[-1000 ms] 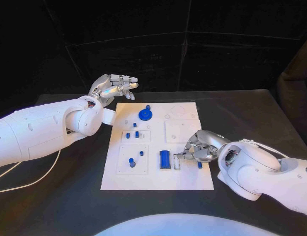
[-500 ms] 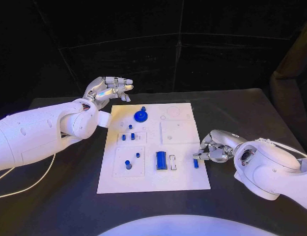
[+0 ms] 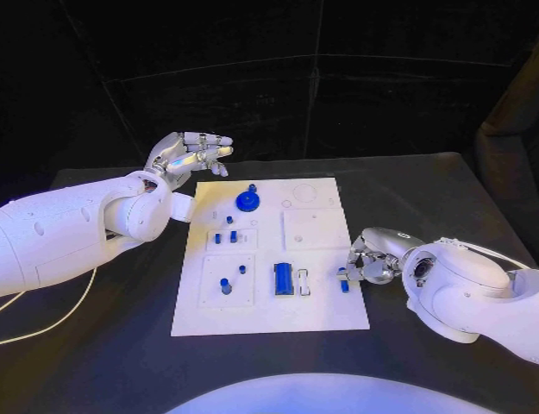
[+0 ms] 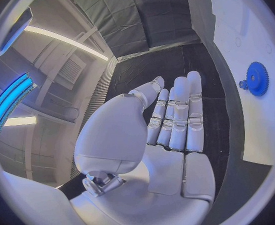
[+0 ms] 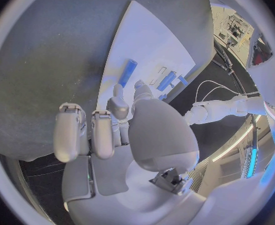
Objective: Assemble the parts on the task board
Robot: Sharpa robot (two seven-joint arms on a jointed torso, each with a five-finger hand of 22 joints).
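Observation:
The white task board (image 3: 327,310) lies mid-table. Standing on its far part is a blue gear (image 3: 247,202), also caught in the left wrist view (image 4: 257,78). Small blue pegs (image 3: 226,237) stand in its left half, and a blue block (image 3: 283,279) sits near the front. A short blue bar (image 3: 342,279) lies at the board's right edge; the right wrist view has this bar (image 5: 128,73) just beyond my fingertips. My right hand (image 3: 371,259) hovers beside the bar with bent fingers, holding nothing. My left hand (image 3: 191,153) is raised past the board's far left corner, fingers extended (image 4: 175,120), empty.
A pale grey piece (image 3: 303,282) lies beside the blue block. A white cable (image 3: 46,323) trails over the black table at the front left. Dark curtains close off the back of the table.
My right hand has moved to the right, to the blue bar lying at the board's edge. The left hand has stayed raised. The camera has shifted a little.

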